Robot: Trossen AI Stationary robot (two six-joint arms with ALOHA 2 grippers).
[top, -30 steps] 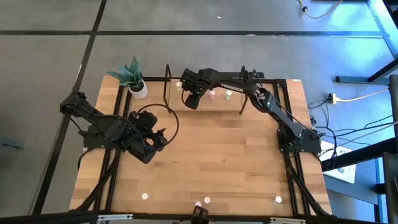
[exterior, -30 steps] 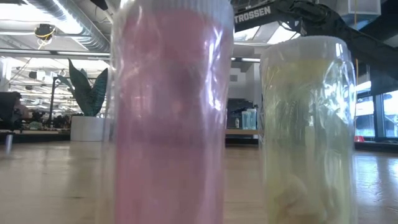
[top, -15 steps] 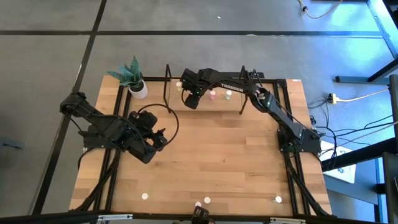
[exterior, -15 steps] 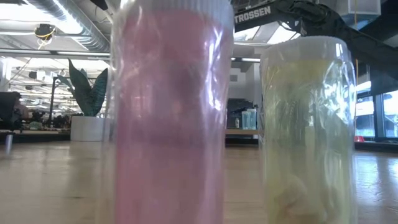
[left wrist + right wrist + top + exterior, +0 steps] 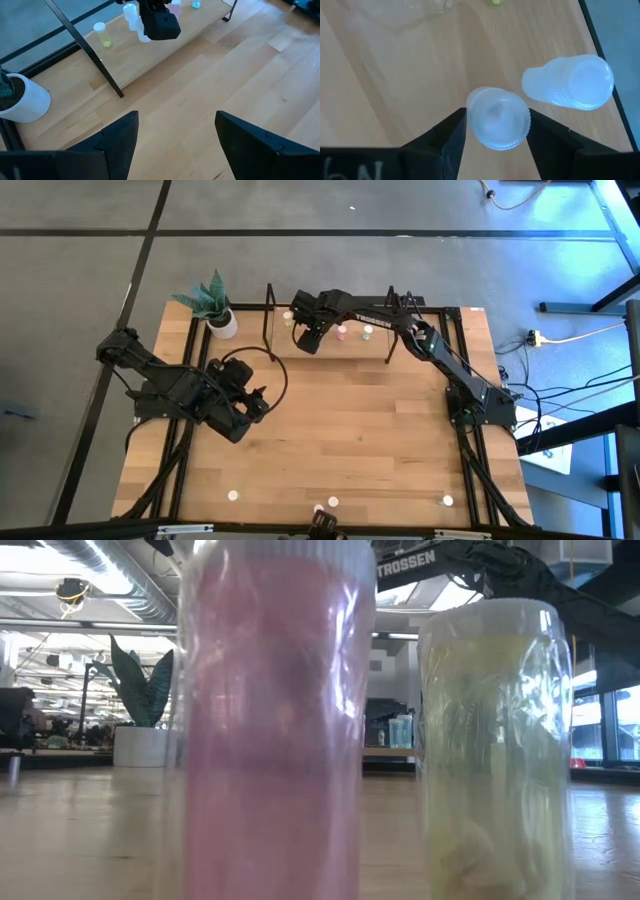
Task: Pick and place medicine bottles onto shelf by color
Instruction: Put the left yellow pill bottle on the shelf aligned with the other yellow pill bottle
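The shelf point(image 5: 350, 348) stands at the table's far middle. On its board stand a yellowish bottle point(image 5: 288, 315), a pink bottle point(image 5: 342, 332) and a greenish bottle point(image 5: 367, 332). My right gripper point(image 5: 308, 335) reaches over the shelf's left part, part open around a white bottle point(image 5: 497, 117). A second white bottle point(image 5: 570, 82) stands right beside it on the board. My left gripper point(image 5: 172, 145) is open and empty over the table's left middle point(image 5: 255, 405). Several more bottles stand along the near edge, among them a pink bottle point(image 5: 275, 720) and a yellowish bottle point(image 5: 495, 740). My right gripper has the white bottle between its two fingers, not gripped. The fingers point(image 5: 547, 140) come from above, pointing down. The bottle stands upright over the shelf board point(image 5: 395, 75); its own cap hides its base.
A white plant pot point(image 5: 222, 323) stands left of the shelf, close to its black end frame point(image 5: 95, 60). Loose bottles stand at the near edge point(image 5: 233, 495), point(image 5: 333, 502), point(image 5: 447, 501). The table's middle point(image 5: 360, 420) is bare wood.
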